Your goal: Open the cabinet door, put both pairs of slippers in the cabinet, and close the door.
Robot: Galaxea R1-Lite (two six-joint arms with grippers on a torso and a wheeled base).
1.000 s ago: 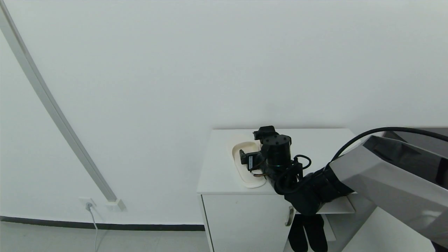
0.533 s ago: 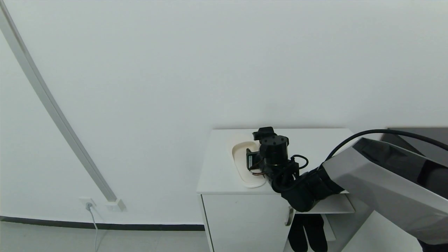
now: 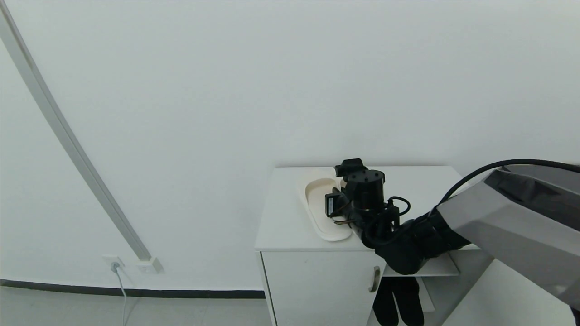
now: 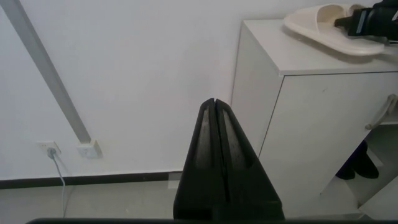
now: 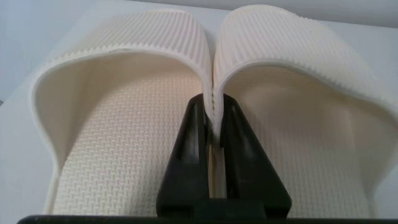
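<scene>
Up on the cabinet (image 3: 285, 226) top, right gripper (image 5: 213, 102) is clamping both cream slippers (image 5: 118, 149) by their inner walls; left gripper (image 4: 215, 109) is hanging pressed together, empty. Next, I'm guessing: carrying them down toward 5 o'clock, beside the black slippers (image 3: 398, 303).

Bright, even light floods the wall (image 3: 226, 90); soft shade inside the cabinet (image 3: 317, 280); the conduit (image 3: 68, 136) bows near the edge.

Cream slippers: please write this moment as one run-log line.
right hand shut on cream slippers | black slippers inside cabinet | left hand shut
</scene>
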